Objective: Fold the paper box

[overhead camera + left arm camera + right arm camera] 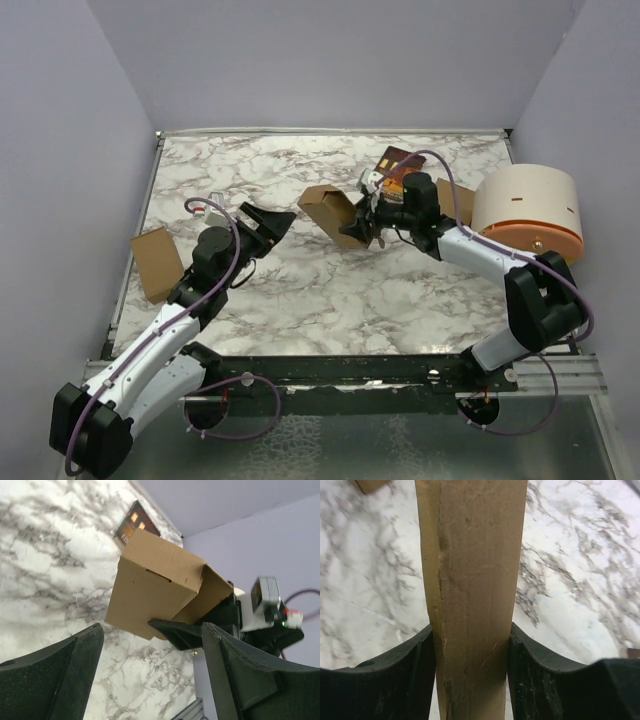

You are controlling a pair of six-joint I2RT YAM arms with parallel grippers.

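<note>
While the paper box (330, 214) is sitting tilted over the middle of the marble table (300, 290), I am watching the right gripper (372, 222) clamping it from the right, its fingers (415, 675) pressing two opposite sides of the box. Left of the box and apart from it, the left gripper (275, 226) is standing with jaws spread wide, holding nothing. A dark booklet (398, 162) is lying beyond, and a white drum (528, 210) is sitting far right.
</note>
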